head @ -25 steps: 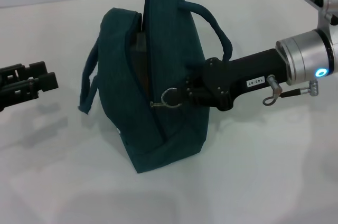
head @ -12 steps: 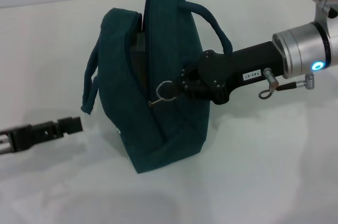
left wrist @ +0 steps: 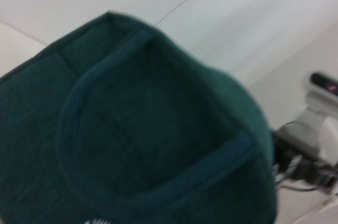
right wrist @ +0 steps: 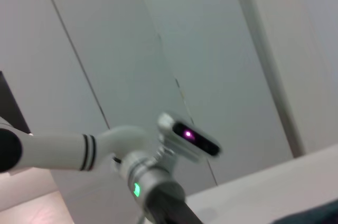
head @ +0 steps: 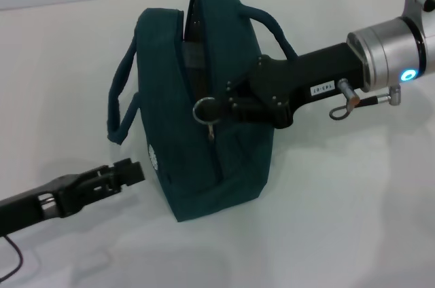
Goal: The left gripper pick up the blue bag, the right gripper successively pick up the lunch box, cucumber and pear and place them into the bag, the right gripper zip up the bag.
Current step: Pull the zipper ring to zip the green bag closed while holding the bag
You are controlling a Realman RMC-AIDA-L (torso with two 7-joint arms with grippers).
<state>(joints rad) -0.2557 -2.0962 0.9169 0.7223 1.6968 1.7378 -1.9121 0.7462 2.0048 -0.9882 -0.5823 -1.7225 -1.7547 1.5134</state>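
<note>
The white tabletop [head: 340, 220] spreads wide and bare in front of and to the right of the bag, with open room on every side. The blue bag [head: 204, 166] stands upright near the middle, its top reaching the tabletop's far edge in the head view, its two loop handles hanging to either side and its top partly open, a dark gap showing along the zipper line. In the left wrist view the bag [left wrist: 132, 129] fills most of the picture. The right tool [head: 228, 108] reaches in from the right against the bag's upper side, closed on the zipper ring [head: 204, 109] at the front end of the zipper. The left tool [head: 129, 171] lies low over the tabletop beside the bag's bottom left corner, near but not touching it; I cannot tell whether it is open or closed.
</note>
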